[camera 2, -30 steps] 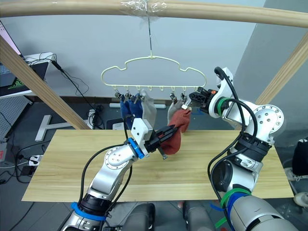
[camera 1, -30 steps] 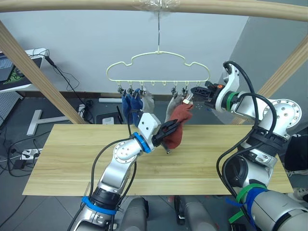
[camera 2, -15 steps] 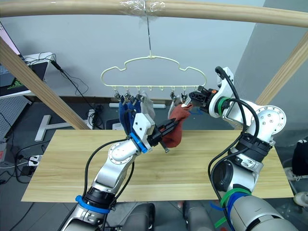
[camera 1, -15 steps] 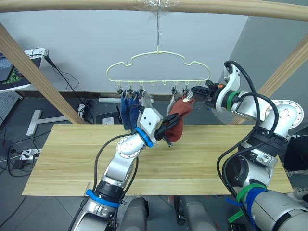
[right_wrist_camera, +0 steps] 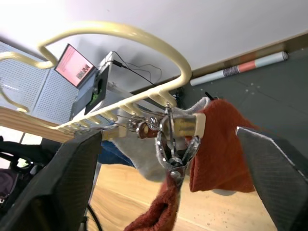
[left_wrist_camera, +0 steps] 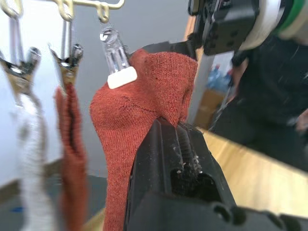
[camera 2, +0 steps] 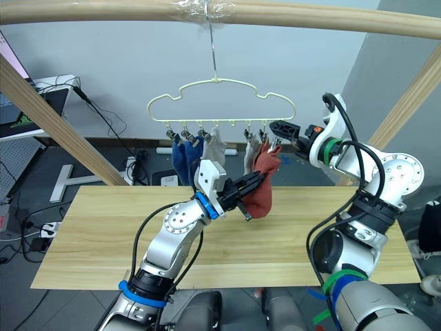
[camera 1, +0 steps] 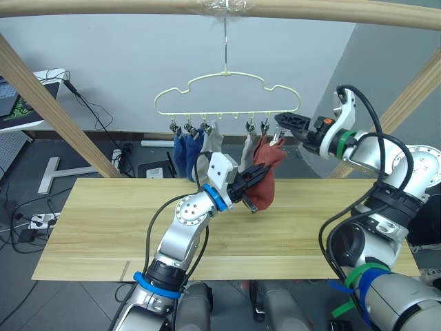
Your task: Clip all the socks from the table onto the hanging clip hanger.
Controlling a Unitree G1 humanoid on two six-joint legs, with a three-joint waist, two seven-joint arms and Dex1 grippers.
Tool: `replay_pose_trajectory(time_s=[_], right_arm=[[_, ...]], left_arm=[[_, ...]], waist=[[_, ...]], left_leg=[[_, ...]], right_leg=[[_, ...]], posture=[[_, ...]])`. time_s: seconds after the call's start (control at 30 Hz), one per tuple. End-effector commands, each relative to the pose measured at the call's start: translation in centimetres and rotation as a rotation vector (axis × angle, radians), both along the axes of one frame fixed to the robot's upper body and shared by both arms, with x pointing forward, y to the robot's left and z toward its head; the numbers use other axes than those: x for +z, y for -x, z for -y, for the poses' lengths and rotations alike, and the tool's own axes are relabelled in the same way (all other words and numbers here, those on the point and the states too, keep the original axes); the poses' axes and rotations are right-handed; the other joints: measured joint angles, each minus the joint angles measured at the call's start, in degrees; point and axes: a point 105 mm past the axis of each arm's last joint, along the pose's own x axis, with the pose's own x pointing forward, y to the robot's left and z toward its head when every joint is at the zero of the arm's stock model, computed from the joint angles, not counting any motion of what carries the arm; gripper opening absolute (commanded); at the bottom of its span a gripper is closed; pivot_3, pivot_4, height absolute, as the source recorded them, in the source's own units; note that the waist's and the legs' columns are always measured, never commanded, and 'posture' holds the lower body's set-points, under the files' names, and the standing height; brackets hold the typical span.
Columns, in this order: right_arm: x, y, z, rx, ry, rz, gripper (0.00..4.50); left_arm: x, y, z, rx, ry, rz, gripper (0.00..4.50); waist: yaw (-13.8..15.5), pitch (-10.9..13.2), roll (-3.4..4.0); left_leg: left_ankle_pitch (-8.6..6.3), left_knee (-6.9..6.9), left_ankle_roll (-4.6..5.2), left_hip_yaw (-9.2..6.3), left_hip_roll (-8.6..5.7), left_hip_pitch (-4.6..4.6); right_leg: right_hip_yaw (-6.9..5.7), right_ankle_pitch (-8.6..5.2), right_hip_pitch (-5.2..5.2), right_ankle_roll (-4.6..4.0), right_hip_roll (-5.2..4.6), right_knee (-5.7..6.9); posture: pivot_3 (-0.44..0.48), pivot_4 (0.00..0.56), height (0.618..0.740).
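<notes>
My two head cameras look forward and down at the clip hanger [camera 1: 227,93] from mid-range; the left wrist camera sits close beneath it, the right one looks down on it from beside, both sharing its end clip [right_wrist_camera: 175,144].

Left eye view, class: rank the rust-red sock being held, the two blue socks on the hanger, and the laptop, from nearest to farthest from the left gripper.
1. Rust-red sock, pinched in the left gripper.
2. Blue socks, clipped at the hanger's left end.
3. Laptop, far left on a side stand.

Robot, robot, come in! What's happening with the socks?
Left gripper shut on last red sock, at end clip. Right gripper open beside clip hanger.
</notes>
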Motion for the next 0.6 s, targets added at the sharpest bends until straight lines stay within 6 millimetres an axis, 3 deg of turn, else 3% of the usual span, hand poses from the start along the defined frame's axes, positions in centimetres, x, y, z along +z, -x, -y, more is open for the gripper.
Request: replay_pose_trajectory(time_s=[0.03, 0.23, 0.5, 0.6], right_arm=[[1.4, 0.3, 0.5, -0.016, -0.005, 0.086, 4.5], [0.0, 1.3, 2.8, -0.191, 0.065, 0.143, 4.5], [-1.3, 2.7, 3.1, -0.176, 0.227, 0.224, 4.5], [-1.6, 4.0, 3.2, -0.084, 0.393, 0.328, 4.5]], left_arm=[[1.3, 0.4, 0.1, -0.026, 0.056, -0.006, 0.5], [-1.1, 0.0, -0.4, -0.066, 0.175, -0.286, 2.11], [-2.4, 0.1, -4.0, 0.004, 0.15, -0.356, 4.48], [-2.9, 0.2, -9.2, 0.145, 0.041, -0.324, 4.48]], waist=[[-0.1, 0.0, 0.0], [-0.7, 0.0, 0.0], [-1.6, 0.0, 0.0], [-1.5, 0.0, 0.0]], left_leg=[[0.0, 0.0, 0.0, 0.02, -0.01, 0.0], [0.0, -0.01, 0.0, -0.03, 0.03, 0.0], [0.01, 0.02, -0.01, 0.08, 0.02, 0.08], [0.01, 0.0, -0.01, 0.06, 0.04, 0.11]], right_leg=[[0.03, 0.0, 0.0, 0.0, 0.0, 0.0], [-0.02, 0.0, -0.01, 0.01, 0.02, 0.03], [0.12, -0.01, -0.01, 0.02, 0.05, 0.04], [0.11, -0.01, 0.0, 0.03, 0.18, 0.04]], posture=[[-0.04, 0.24, 0.74], [-0.056, 0.237, 0.74], [-0.049, 0.235, 0.74], [-0.032, 0.232, 0.74]])
